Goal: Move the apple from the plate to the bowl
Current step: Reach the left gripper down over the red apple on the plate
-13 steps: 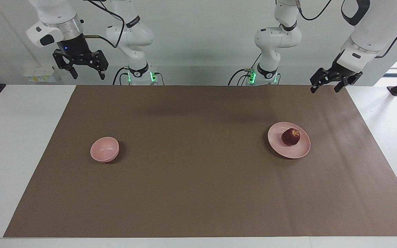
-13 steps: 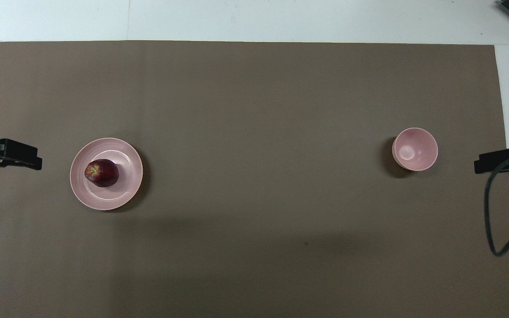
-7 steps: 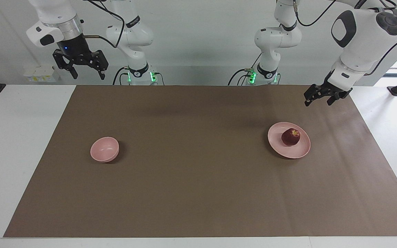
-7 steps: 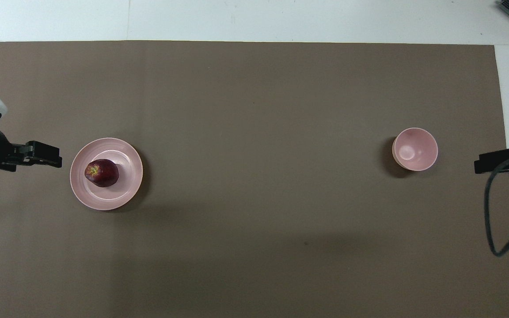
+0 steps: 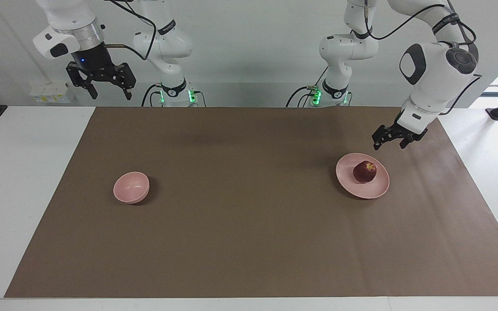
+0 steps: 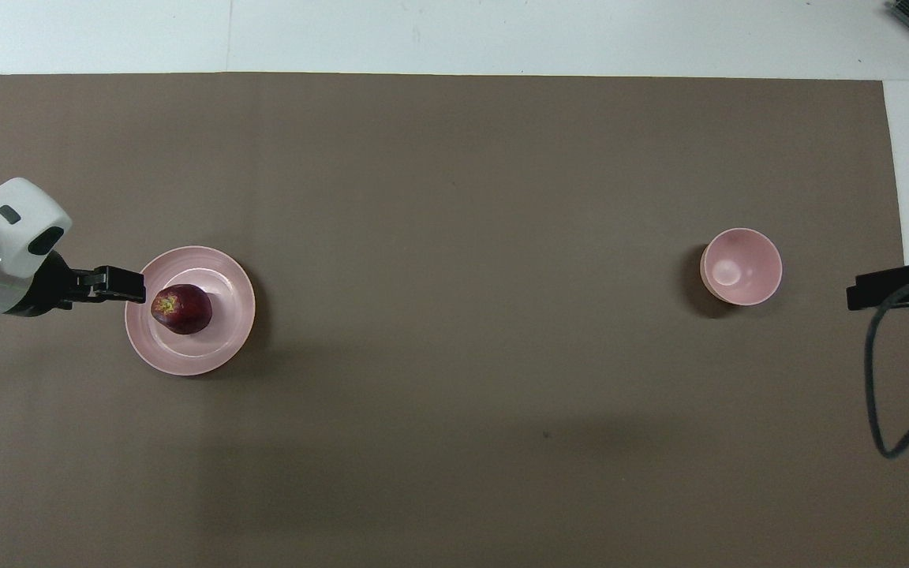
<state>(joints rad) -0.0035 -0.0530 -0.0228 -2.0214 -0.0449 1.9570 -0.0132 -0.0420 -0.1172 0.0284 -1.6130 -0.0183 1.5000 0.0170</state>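
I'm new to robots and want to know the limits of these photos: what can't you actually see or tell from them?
- Underside of the apple: hidden in both views where it rests on the plate.
- Bottom of the bowl inside: its own wall hides it in the facing view.
- Right gripper: the overhead view's edge cuts off all but its tip.
- Left gripper above the plate's edge: its height is unreadable from overhead.

White counter (image 5: 24, 181) with a big brown mat (image 5: 249, 242) spread over most of it, white showing along the edges. Two things sit right on the mat: a flat pink plate (image 5: 372, 190) toward the left arm's end and a small deep pink bowl (image 5: 131, 187) toward the right arm's end, well apart. The plate's a touch nearer the robots than the bowl.
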